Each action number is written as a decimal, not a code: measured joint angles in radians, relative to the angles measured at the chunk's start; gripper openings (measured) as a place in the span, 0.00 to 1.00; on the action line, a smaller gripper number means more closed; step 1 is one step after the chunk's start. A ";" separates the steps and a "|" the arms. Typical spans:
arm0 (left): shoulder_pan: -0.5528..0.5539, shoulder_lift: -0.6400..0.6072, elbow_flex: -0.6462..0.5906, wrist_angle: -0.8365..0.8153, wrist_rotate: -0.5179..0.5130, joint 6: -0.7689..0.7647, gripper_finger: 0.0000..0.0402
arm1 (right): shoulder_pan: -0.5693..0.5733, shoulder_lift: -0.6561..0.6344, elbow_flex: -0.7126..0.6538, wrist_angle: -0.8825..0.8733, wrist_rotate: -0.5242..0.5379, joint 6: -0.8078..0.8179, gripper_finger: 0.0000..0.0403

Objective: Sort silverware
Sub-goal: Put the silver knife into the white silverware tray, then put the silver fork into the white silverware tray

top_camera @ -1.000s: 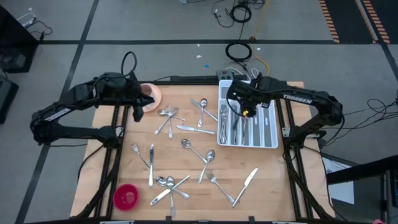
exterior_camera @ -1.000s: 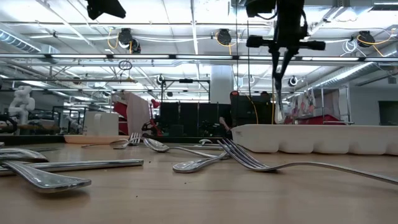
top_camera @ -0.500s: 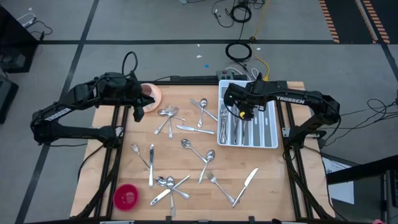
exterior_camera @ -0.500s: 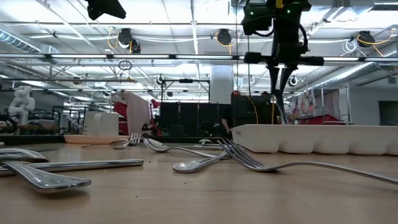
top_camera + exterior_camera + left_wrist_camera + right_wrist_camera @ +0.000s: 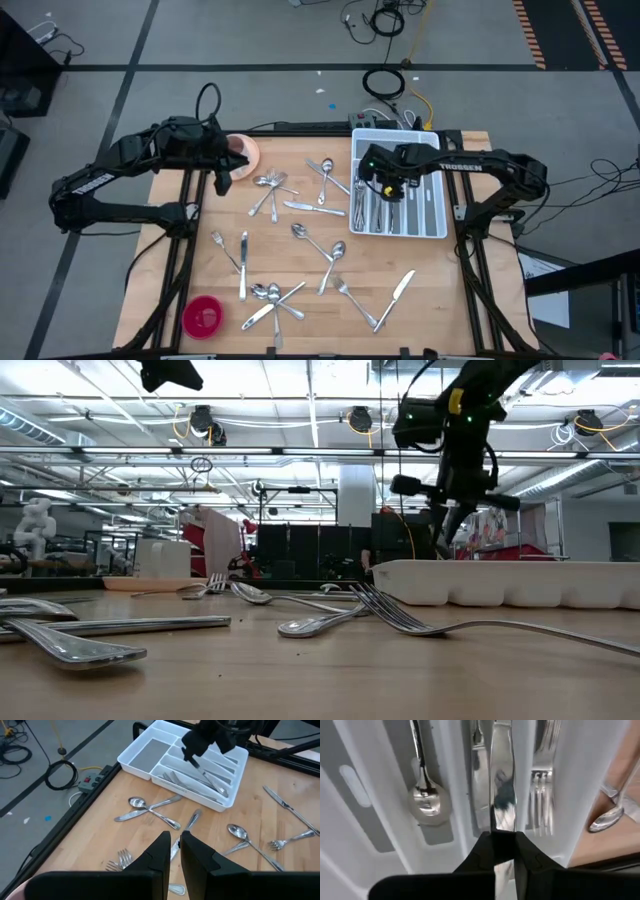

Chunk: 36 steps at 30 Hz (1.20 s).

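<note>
A: Where's the right gripper (image 5: 385,186)?

B: I have it over the white plastic compartmented cutlery tray (image 5: 432,215), at the tray's left side in the high view. Its fingers (image 5: 530,857) are pinched on a shiny silver table knife (image 5: 501,795), blade pointing down along a slot.

A: What's already in the tray?

B: My right wrist view shows a silver spoon (image 5: 423,795) in 1 slot and silver forks (image 5: 541,795) in the slot on the knife's other side.

A: Left side?

B: The left gripper (image 5: 172,852) hangs over the table's far left corner, next to the round shallow pink bowl. Fingers nearly pressed together, thin gap between them, holding nothing.

A: Rest of the silverware?

B: Loose on the light wooden table (image 5: 300,255). A cluster of spoons and forks (image 5: 268,185) sits near the pink bowl, a crossed spoon and knife (image 5: 325,172) just left of the tray, a knife (image 5: 400,286) at near right, a tangled heap (image 5: 270,298) at near centre. A red round bowl (image 5: 202,316) lies at the near left corner.
</note>
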 joint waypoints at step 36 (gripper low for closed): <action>0.001 0.059 0.000 0.091 -0.231 -0.054 0.12 | -0.049 -0.047 0.065 0.155 0.339 0.600 0.36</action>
